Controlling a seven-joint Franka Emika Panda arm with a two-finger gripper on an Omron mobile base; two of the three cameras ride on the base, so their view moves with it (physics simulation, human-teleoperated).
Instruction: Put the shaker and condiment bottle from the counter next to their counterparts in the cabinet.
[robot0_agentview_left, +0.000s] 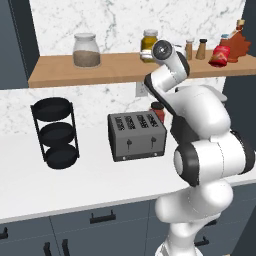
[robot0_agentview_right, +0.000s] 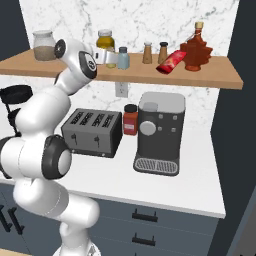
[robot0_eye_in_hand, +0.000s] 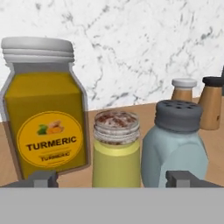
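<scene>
Two dark fingertips (robot0_eye_in_hand: 42, 179) rise at the bottom of the hand view, spread wide to either side of the shaker (robot0_eye_in_hand: 116, 148) and touching nothing; the gripper (robot0_eye_in_hand: 114, 179) is released. At nine o'clock of the shaker stands a square-shouldered glass jar (robot0_eye_in_hand: 44, 105) with a ribbed grey lid, full of ochre powder, its round yellow label reading TURMERIC; the shaker itself is a small yellow-green cylinder with a clear ribbed neck and a speckled tan top, upright on the wooden shelf (robot0_eye_in_hand: 109, 109); just beside it at three o'clock sits a rounded pale blue shaker (robot0_eye_in_hand: 174, 151) with a dark perforated cap; at its one o'clock, further back, two brown shakers (robot0_eye_in_hand: 183, 89) stand, one pale-capped and one dark-capped. Behind them runs a white marble wall (robot0_eye_in_hand: 131, 39) veined in grey. In the right base view a red packet (robot0_agentview_right: 171, 61) lies tilted on the shelf against a dark red leaf-shaped bottle (robot0_agentview_right: 196, 50) with a cork top; below, the white counter (robot0_agentview_right: 200, 180) carries a ridged dark toaster (robot0_agentview_right: 93, 131).
</scene>
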